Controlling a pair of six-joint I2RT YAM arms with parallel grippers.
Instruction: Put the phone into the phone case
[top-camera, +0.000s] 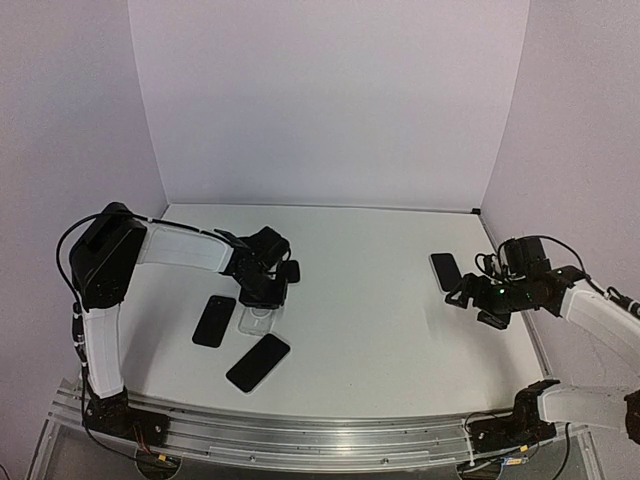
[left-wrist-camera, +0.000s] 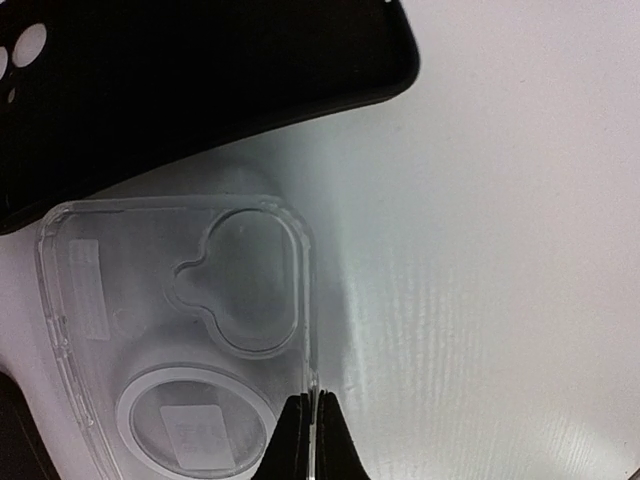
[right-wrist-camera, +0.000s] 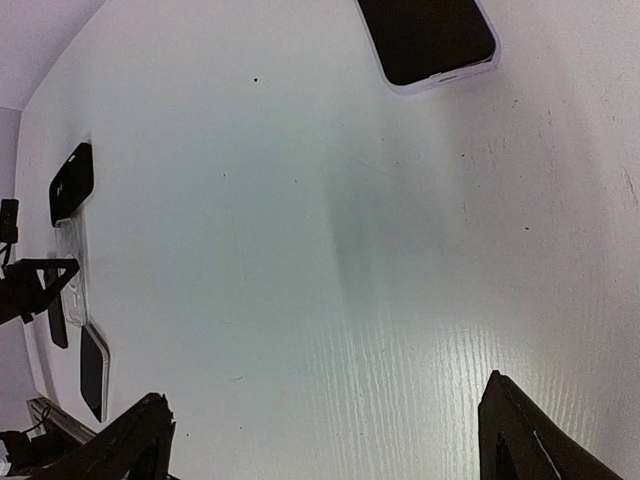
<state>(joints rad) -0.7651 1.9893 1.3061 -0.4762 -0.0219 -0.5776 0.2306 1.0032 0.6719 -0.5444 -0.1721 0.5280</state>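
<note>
Top external: the left gripper (top-camera: 263, 292) is low over the clear phone case (top-camera: 258, 321), with a dark phone (top-camera: 257, 362) and a second dark phone (top-camera: 214, 320) nearby. The right gripper (top-camera: 478, 300) hangs beside a pale-rimmed phone (top-camera: 445, 271). Left wrist alone reveals fingertips (left-wrist-camera: 295, 440) pinched on that case's edge, with a black phone case (left-wrist-camera: 200, 80) just beyond. Right wrist: jaws spread wide, empty.

High overhead and close left-wrist views share the clear case (left-wrist-camera: 150, 300).
</note>
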